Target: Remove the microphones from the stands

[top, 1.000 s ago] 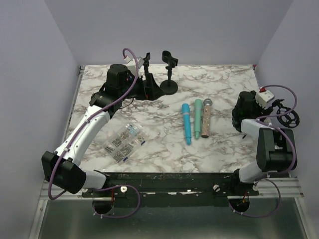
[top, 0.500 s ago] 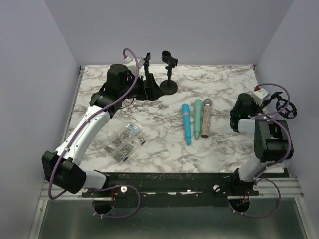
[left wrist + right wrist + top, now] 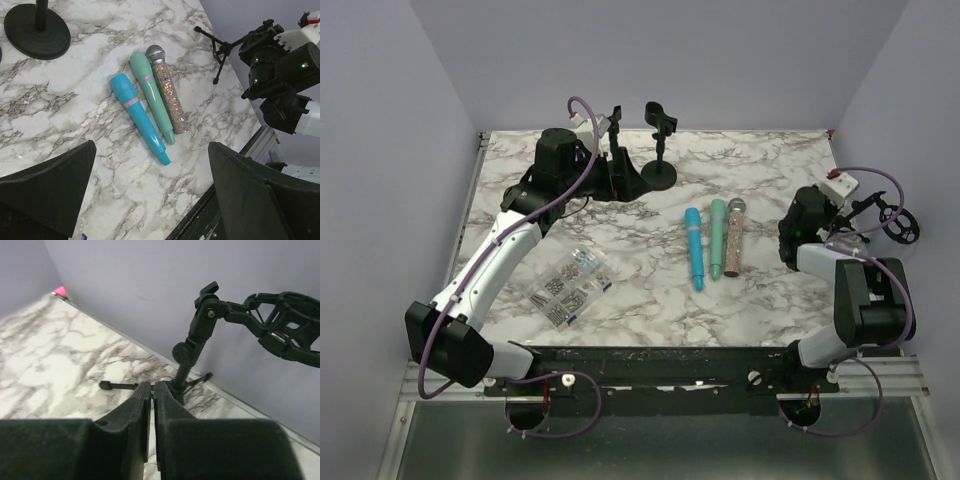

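Note:
Three microphones lie side by side mid-table: a blue one (image 3: 694, 248) (image 3: 137, 117), a teal one (image 3: 717, 238) (image 3: 150, 95) and a glittery one (image 3: 733, 235) (image 3: 169, 95). A black round-base stand (image 3: 659, 172) (image 3: 36, 30) stands at the back with an empty clip. A black tripod stand (image 3: 885, 215) (image 3: 192, 352) with an empty ring mount (image 3: 285, 337) is at the right edge. My left gripper (image 3: 616, 150) (image 3: 151, 150) is open beside the round-base stand. My right gripper (image 3: 825, 205) (image 3: 152, 385) is shut on nothing, its tips just short of the tripod's pole.
A clear bag of small parts (image 3: 570, 283) lies at the front left of the marble table (image 3: 640, 210). Grey walls close in the back and both sides. The tripod's legs (image 3: 117, 385) spread by the middle of the table's right edge.
My right gripper has closed from open, and its wrist has swung back and left. The left arm and the three microphones have not moved.

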Robot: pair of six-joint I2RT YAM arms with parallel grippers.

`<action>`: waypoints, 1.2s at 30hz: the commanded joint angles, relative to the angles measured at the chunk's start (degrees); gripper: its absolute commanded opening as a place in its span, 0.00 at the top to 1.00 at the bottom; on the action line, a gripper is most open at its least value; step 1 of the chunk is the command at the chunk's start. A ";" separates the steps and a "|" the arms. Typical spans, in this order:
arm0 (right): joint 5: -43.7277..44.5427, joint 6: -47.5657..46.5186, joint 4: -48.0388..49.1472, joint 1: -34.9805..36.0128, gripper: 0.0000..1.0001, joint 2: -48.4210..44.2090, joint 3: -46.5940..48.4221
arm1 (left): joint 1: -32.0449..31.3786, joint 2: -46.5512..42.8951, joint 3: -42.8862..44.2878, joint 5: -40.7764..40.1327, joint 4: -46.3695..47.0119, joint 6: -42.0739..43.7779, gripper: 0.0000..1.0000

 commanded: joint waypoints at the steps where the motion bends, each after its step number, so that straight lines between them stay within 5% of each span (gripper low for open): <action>1: 6.57 1.51 -4.24 0.03 0.71 3.60 2.38 | 0.46 -0.19 -0.02 2.16 1.25 -0.69 0.02; 4: 9.41 1.87 -5.77 -0.05 0.32 5.73 2.50 | 0.46 -0.24 -0.48 2.22 1.79 -0.81 0.02; 8: 8.88 1.88 -5.20 -1.21 0.17 7.36 2.33 | 0.37 1.09 -0.81 1.74 1.85 -0.78 0.02; 22: 1.11 2.71 -10.34 -9.96 0.13 16.15 12.08 | -0.38 0.29 -1.08 -0.69 1.59 1.15 0.02; 36: -0.41 -3.26 -9.56 -10.85 0.19 24.29 19.94 | -0.25 2.12 -0.40 2.21 1.71 0.19 0.01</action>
